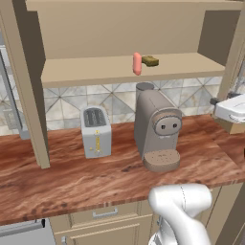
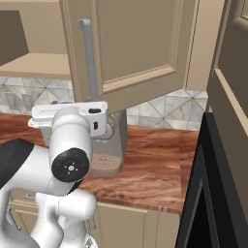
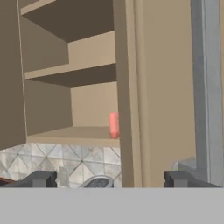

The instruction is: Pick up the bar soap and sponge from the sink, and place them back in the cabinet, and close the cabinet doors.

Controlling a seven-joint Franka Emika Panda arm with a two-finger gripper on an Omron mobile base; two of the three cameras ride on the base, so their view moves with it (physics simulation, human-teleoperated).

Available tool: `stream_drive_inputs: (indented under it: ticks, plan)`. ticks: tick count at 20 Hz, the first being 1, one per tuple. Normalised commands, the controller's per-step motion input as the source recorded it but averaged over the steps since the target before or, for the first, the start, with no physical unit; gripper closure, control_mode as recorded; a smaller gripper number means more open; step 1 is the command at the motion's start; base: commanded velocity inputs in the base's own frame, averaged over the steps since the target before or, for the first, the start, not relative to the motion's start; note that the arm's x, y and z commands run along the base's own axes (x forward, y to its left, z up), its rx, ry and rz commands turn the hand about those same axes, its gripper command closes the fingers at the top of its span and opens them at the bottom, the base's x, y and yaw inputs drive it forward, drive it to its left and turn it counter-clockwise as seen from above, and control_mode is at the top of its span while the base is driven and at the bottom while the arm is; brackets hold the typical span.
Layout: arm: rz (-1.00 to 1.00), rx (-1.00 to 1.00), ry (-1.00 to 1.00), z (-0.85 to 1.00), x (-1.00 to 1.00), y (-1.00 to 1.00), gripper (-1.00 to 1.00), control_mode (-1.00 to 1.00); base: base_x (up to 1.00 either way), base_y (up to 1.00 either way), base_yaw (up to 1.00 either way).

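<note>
The bar soap (image 1: 137, 63), salmon pink, stands on end on the lower shelf of the open cabinet (image 1: 119, 72). The mustard sponge (image 1: 150, 61) lies just right of it, touching or nearly so. The soap (image 3: 113, 124) also shows in the hand view beside the edge of the right cabinet door (image 3: 129, 87). My gripper (image 3: 111, 179) is open with nothing between its tips, close in front of that door (image 2: 135, 48), low beside its silver handle (image 2: 88, 58). The left door (image 1: 28, 86) stands wide open. The sink is out of view.
A white toaster (image 1: 96, 130) and a grey coffee machine (image 1: 157, 130) stand on the reddish-brown counter (image 1: 72, 177) under the cabinet. A tall black appliance (image 2: 208, 193) borders the counter on the right. Drawers sit below the counter's edge.
</note>
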Motion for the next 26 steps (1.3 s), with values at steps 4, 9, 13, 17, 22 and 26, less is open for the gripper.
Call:
stream_drive_inputs:
  ticks: [4, 9, 13, 17, 22, 26]
  plan:
    - [0.00, 0.00, 0.00, -0.24, 0.20, 0.20, -1.00, -1.00, 0.00, 0.00, 0.00]
    - [0.00, 0.00, 0.00, -0.31, 0.25, 0.13, -1.00, -1.00, 0.00, 0.00, 0.00]
    - [0.00, 0.00, 0.00, -0.43, 0.28, 0.13, -1.00, -1.00, 0.00, 0.00, 0.00]
    - [0.00, 0.00, 0.00, -0.30, 0.38, 0.05, -1.00, -1.00, 0.00, 0.00, 0.00]
    - [0.00, 0.00, -0.01, -0.23, 0.47, 0.01, -1.00, -1.00, 0.00, 0.00, 0.00]
    - [0.00, 0.00, -0.05, -0.04, 0.48, 0.00, -1.00, -1.00, 0.00, 0.00, 0.00]
